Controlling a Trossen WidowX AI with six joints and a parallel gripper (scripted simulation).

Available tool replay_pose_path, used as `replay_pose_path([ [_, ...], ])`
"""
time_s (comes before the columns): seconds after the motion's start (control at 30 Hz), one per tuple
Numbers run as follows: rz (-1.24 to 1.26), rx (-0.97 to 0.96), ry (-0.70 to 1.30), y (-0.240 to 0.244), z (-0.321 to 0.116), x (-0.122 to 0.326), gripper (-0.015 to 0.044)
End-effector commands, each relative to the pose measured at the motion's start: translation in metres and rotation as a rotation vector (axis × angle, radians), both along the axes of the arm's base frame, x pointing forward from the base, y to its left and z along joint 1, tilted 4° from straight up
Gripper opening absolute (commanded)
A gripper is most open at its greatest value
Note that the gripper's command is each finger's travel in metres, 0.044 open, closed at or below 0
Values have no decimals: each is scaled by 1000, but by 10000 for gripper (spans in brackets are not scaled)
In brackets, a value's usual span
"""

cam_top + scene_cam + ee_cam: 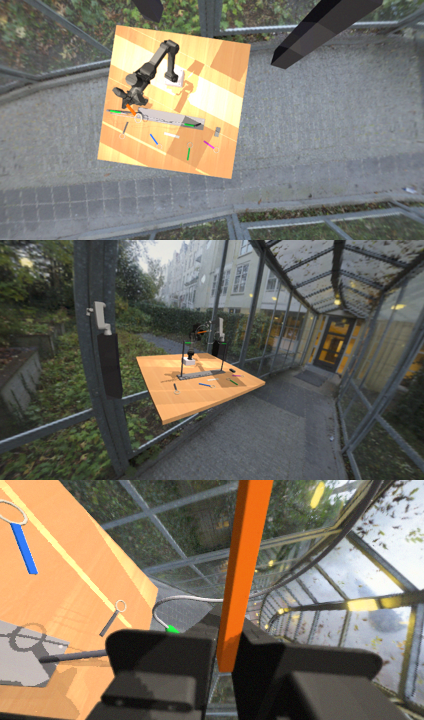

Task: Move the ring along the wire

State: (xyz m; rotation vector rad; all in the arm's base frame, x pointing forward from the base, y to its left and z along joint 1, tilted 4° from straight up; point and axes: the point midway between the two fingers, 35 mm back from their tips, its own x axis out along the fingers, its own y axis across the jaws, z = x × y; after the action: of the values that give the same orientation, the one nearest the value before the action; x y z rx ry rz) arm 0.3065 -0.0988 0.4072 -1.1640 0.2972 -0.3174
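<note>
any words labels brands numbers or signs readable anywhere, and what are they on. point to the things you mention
No readable text in any of the three views.
The arm's white base (179, 82) (186, 362): only tiny dark specks, too small to make out.
The orange handle (130, 109) (202, 332) (244, 565): its visible faces are plain.
</note>
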Motion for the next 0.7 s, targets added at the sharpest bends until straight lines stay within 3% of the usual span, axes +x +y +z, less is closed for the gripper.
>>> replay_pose_path([
  [0.0, -5, -51, -10, -1, 2, -2, -150],
  [0.67, -10, -300, -37, -3, 10, -2, -150],
])
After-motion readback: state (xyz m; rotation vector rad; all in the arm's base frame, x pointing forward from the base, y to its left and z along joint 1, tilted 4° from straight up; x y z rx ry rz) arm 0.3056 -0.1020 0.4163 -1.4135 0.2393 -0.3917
